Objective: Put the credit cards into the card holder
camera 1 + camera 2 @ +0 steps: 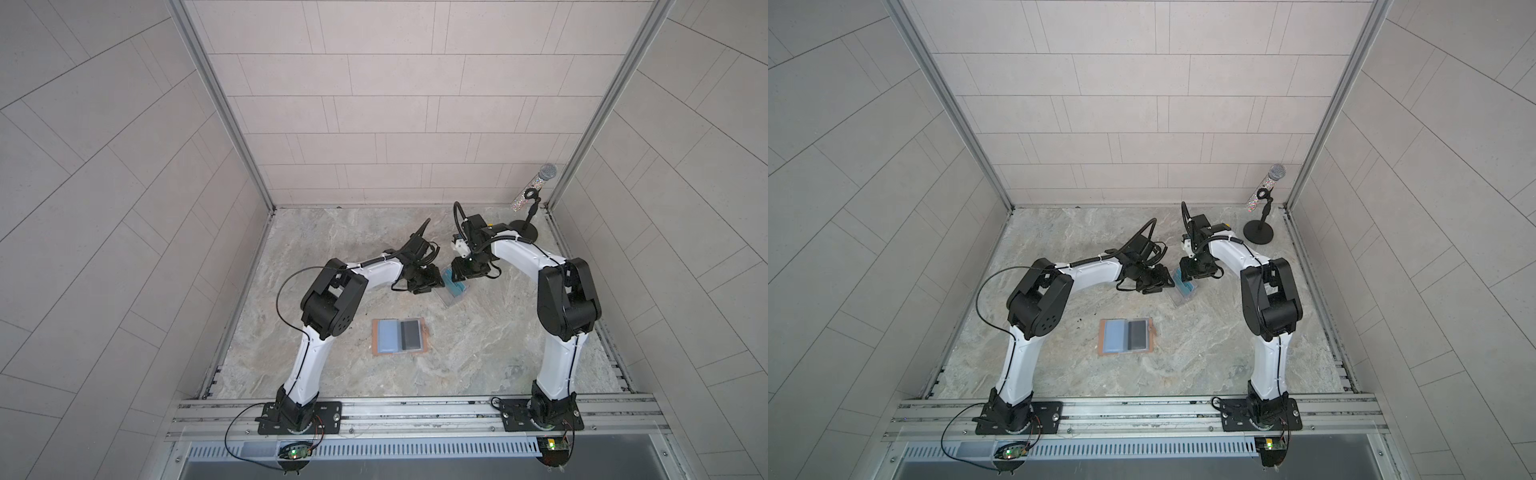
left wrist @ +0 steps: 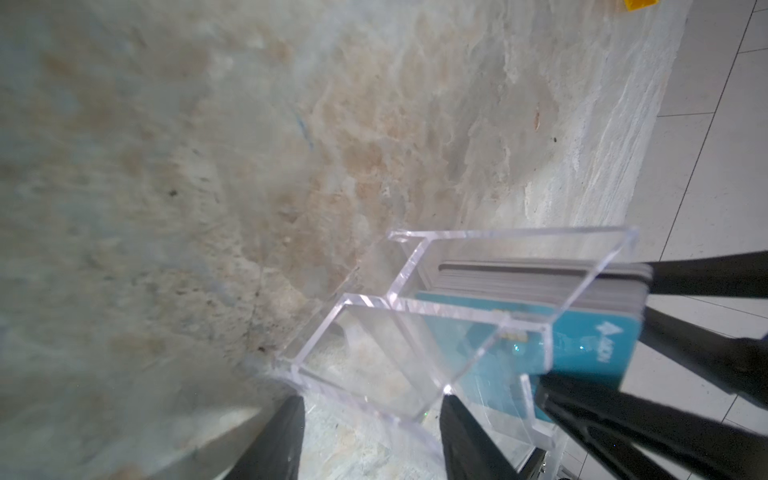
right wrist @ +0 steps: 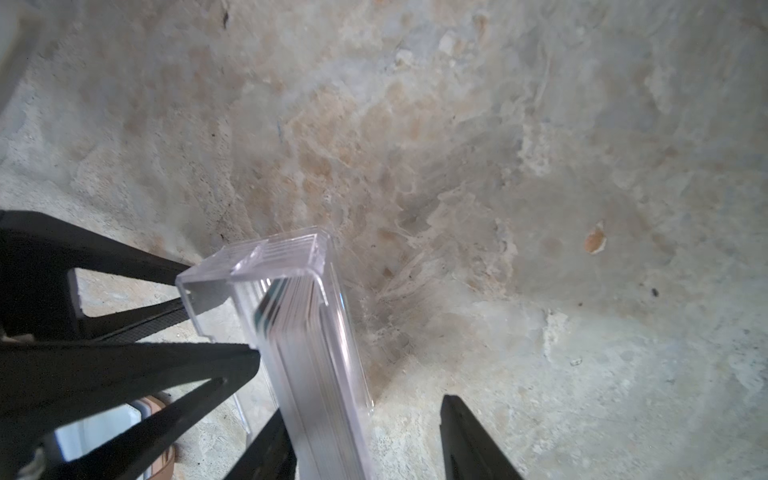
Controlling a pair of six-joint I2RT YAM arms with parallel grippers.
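Pale matt tiles line the walls (image 1: 374, 104) around a marbled grey-beige table (image 1: 478, 357), veined and rough. A microphone (image 1: 540, 178) with a glitter handle and mesh head stands on a black round foot in the far right corner. The card holder (image 1: 388, 338) lies open and flat near the front middle: tan-pink leather edging, clear bluish sleeves, and a dark grey card (image 1: 410, 334) in the sleeve on the right. Well beyond it a clear acrylic stand (image 2: 511, 235), square-edged with stepped pockets, holds the credit cards (image 2: 619, 291) upright as a tight stack of pale edges. The left gripper (image 2: 374, 401) has its black fingers either side of the stand's front pocket, at or very near its walls; I cannot tell whether they clamp it. The right gripper (image 3: 365, 405) straddles the stack with jaws apart, one finger just beside the cards and one clear of the acrylic. The front teal card (image 2: 590, 353) shows a gold chip and blurred white print, seemingly "AEON"
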